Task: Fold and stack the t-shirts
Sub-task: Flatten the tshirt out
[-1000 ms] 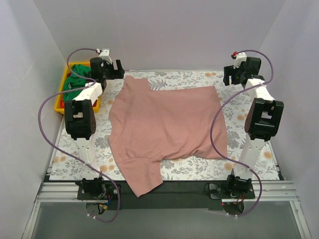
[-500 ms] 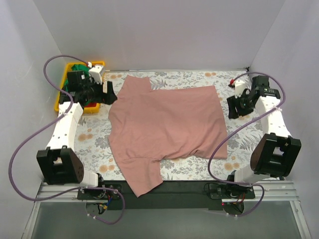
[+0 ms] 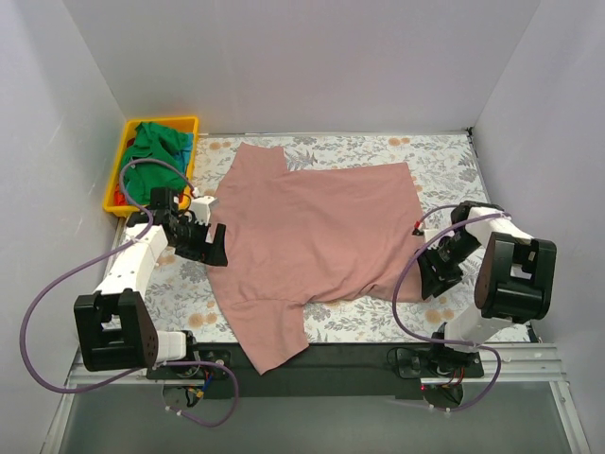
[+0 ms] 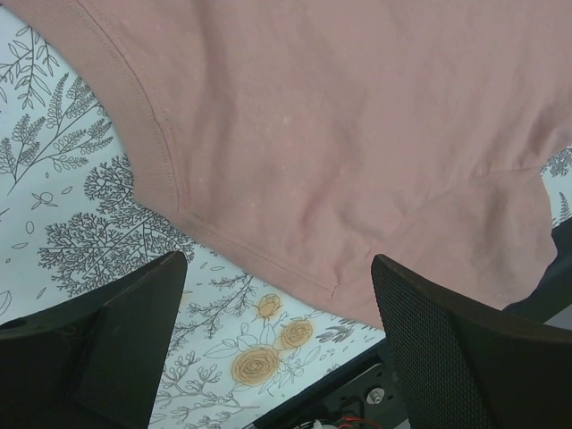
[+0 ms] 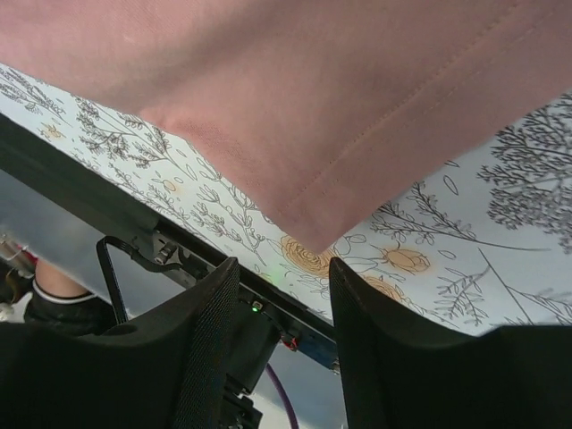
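A large dusty-pink t-shirt (image 3: pixel 317 232) lies spread flat on the floral table cover, one sleeve hanging over the near edge. My left gripper (image 3: pixel 214 248) is open and empty, low over the shirt's left edge; the left wrist view shows the shoulder edge (image 4: pixel 295 170) between the wide-apart fingers. My right gripper (image 3: pixel 433 274) is open and empty at the shirt's near right corner (image 5: pixel 308 228). A green t-shirt (image 3: pixel 156 149) and some red fabric (image 3: pixel 117 198) lie in the yellow bin.
The yellow plastic bin (image 3: pixel 120 165) stands at the far left corner. The floral table cover (image 3: pixel 444 170) spans the table. The black front rail (image 3: pixel 350 355) runs along the near edge, with cables looping from both arm bases. Grey walls enclose three sides.
Both arms have swung down and toward the near side. The left gripper left the bin for the shirt's left edge; the right gripper moved from the far right to the shirt's near right corner.
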Motion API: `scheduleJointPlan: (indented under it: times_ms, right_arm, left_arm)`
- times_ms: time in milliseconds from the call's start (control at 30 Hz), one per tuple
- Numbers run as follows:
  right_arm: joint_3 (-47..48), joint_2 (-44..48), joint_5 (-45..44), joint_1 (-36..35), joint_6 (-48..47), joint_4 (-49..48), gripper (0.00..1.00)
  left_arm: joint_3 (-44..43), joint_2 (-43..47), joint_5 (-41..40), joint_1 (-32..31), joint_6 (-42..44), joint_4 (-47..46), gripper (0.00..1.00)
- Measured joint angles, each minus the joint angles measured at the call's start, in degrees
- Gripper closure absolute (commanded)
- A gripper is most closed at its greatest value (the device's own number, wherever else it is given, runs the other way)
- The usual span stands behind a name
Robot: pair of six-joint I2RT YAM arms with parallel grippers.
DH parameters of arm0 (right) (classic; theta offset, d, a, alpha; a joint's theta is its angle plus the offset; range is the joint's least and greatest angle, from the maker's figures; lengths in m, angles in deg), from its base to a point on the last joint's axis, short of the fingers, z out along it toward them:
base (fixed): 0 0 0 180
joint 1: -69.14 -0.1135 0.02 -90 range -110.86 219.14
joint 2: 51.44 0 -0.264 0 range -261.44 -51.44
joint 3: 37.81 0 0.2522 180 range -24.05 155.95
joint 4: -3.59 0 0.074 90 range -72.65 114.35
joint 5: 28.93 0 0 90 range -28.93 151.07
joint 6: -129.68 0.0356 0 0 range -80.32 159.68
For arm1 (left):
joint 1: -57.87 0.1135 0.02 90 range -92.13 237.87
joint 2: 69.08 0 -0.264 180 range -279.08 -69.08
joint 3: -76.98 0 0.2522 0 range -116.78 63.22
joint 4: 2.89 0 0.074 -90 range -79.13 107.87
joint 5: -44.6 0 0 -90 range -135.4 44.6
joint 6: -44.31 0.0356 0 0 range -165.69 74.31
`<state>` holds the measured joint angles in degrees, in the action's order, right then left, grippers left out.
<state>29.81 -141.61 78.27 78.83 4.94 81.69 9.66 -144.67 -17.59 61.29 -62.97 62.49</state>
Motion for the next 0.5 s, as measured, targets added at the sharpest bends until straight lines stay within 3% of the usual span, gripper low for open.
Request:
scheduleJointPlan:
  times_ms: [267,367,500]
  right_arm:
    - [-1.51,-4.42,0.76,-0.02,0.09,-1.42,0.49]
    - [-2.32,-5.14,0.83,-0.02,0.07,-2.16,0.6]
    - [-3.1,-5.73,0.76,-0.02,0.26,-3.23,0.81]
  left_arm:
    - [1.86,0.37,-0.26,0.0,1.05,-0.92,0.16]
    - [2.73,0.09,-0.7,0.0,1.42,-1.25,0.18]
    - [4.22,-0.17,-1.81,0.0,1.49,-1.75,0.21]
